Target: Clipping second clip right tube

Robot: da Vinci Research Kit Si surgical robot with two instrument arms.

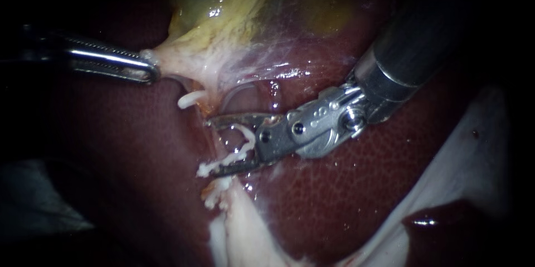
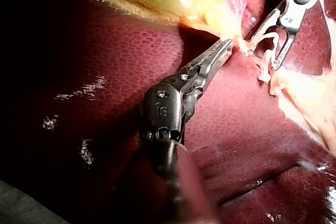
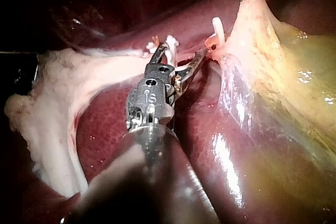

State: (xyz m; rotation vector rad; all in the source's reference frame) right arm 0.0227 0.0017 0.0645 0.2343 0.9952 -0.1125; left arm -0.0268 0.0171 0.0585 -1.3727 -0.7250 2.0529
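**A:** Steel jaws of the right instrument [image 1: 213, 147] stand spread wide. An open white clip [image 1: 247, 143] curls across the gap between them and lies along the lower jaw. Nothing is pinched.

**B:** So the step in hand is the lining-up?

**A:** That's my read. The jaws carry the open clip but are not yet around the tube, and the squeeze is not yet made. The white curl is the clip itself, and I cannot say which is the task's right tube.

**B:** What does the next move call for?

**A:** Slide the open clip around the tube so it sits fully between both jaws and square to them. Keep the tips clear of the liver [image 1: 334, 189] beneath, then close.

**B:** And further out?

**A:** Just above, a short white stub [image 1: 189, 100] pokes out beside a pale arched tube [image 1: 237, 88]. Beyond that, the left instrument [image 1: 149, 70] has its jaws clamped on the pale neck of the gallbladder [image 1: 223, 10], which looks taut.

**B:** Count, please.

**A:** Two instruments, four jaws. One open clip in the gap, one arched tube, one stub. One gallbladder, one liver. Clips I can be sure of: the one in the jaws.
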